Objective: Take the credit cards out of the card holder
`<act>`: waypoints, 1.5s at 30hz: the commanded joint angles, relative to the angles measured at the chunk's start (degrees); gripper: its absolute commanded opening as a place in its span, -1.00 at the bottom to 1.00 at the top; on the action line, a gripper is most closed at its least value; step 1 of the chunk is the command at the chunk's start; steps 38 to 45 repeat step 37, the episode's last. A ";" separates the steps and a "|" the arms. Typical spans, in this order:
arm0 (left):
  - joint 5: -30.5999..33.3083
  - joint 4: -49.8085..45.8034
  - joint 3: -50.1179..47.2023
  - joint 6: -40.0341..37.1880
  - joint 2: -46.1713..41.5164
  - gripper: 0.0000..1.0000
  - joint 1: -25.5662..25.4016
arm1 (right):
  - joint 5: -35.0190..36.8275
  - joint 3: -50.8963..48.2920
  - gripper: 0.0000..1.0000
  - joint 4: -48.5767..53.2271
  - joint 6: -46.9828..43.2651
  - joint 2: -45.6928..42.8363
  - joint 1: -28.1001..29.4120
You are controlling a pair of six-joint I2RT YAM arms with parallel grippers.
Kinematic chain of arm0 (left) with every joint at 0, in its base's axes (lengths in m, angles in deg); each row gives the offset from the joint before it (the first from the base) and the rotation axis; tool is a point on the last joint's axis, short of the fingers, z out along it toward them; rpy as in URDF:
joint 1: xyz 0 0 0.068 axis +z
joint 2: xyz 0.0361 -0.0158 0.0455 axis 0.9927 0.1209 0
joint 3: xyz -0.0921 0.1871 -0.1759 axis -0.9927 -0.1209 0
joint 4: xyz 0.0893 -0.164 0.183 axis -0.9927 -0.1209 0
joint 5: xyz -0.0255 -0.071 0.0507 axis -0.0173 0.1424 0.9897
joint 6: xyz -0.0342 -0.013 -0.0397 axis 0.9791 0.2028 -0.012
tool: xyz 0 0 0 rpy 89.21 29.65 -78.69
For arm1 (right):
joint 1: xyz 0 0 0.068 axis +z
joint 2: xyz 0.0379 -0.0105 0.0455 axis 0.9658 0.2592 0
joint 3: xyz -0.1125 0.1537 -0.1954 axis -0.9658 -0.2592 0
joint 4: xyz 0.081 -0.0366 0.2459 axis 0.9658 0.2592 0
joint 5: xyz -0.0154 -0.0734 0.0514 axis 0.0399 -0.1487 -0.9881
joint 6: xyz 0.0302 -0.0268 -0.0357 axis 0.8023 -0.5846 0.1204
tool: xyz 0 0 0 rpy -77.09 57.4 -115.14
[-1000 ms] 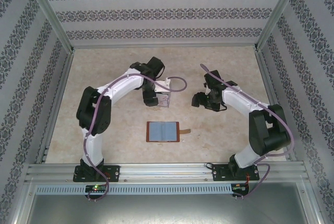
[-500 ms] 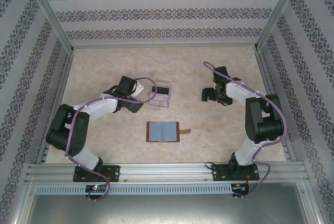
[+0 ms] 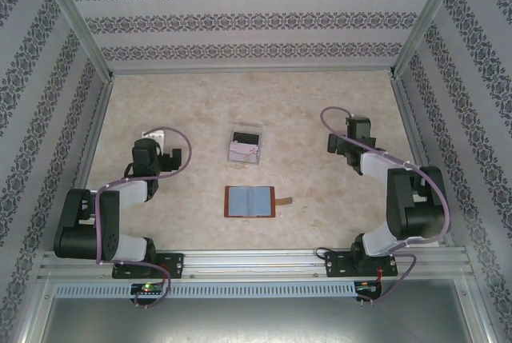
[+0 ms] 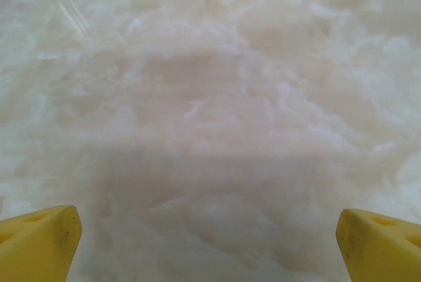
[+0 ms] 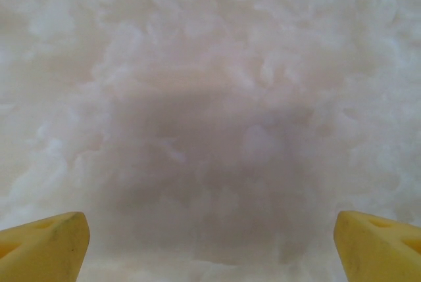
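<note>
1. My left gripper (image 4: 209, 246) is released. Its two yellow fingertips (image 4: 38, 241) sit at opposite lower corners of the left wrist view, with bare table between them and nothing grasped.
2. My right gripper (image 5: 210, 246) is likewise released. Its yellow fingertips (image 5: 378, 244) stand wide apart over bare table, with nothing between them.
3. From above, my left arm is bent in close to its base at the left side of the table (image 3: 320, 103). My right arm is bent in on the right side. Both grippers are well apart from every object.
4. The card holder (image 3: 250, 201) lies open and flat near the middle of the table, towards the near edge. Its grey-blue inner pockets face up and its strap tab (image 3: 285, 200) sticks out to the right.
5. I cannot tell whether any card is in those pockets.
6. A clear plastic box (image 3: 246, 133) stands just beyond the card holder, apart from it.
7. The credit cards (image 3: 244, 151), pale with pinkish marks, lie inside that box. I cannot tell their number.
</note>
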 commanded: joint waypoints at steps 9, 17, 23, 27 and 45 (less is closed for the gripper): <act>-13.04 31.35 -3.57 3.88 11.87 1.00 3.20 | -8.37 -9.85 0.96 -28.65 -4.21 -2.48 -0.88; -0.29 23.33 0.22 1.02 11.34 1.00 -2.35 | -8.96 -14.26 0.96 -38.50 -4.57 -0.45 -0.88; -0.34 23.33 0.07 0.98 11.12 1.00 -2.42 | -7.19 -15.16 0.96 -40.27 -5.34 -0.61 0.09; -4.93 24.84 -0.93 -0.66 10.89 1.00 -2.44 | -7.95 -14.93 0.96 -39.89 -5.18 -0.53 -0.18; -4.78 24.23 -0.66 -0.57 10.88 1.00 -2.39 | -9.50 -14.63 0.96 -39.43 -4.79 -0.46 -0.88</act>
